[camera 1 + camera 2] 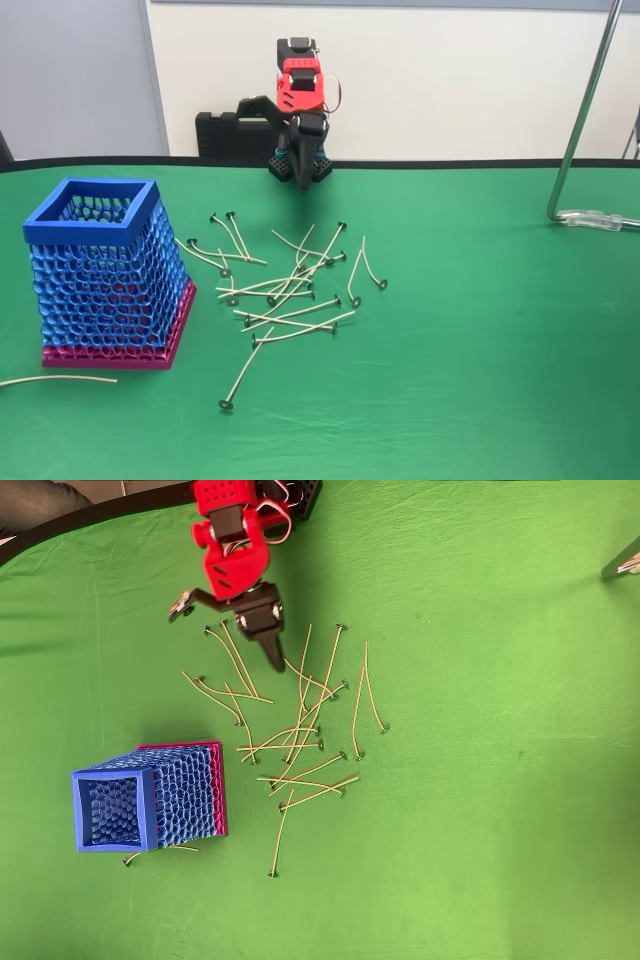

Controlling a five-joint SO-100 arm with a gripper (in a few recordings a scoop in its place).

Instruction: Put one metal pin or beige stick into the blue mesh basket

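The blue mesh basket (92, 230) stands upright on its magenta base at the left of the green cloth; its rim (112, 774) also shows in the overhead view. Several beige sticks (290, 290) with small metal disc feet lie scattered in a loose pile (300, 730) right of the basket. One more stick (55, 380) lies by the basket's front corner. My gripper (270, 145) hangs open at the back of the table, above the far edge of the pile (228, 638). One finger points down and the other is swung out wide. Nothing is between them.
A metal stand pole (585, 110) rises at the right with its foot on the cloth (598, 217). A black case (225, 133) sits behind the arm against the wall. The cloth's black back edge runs behind the arm base.
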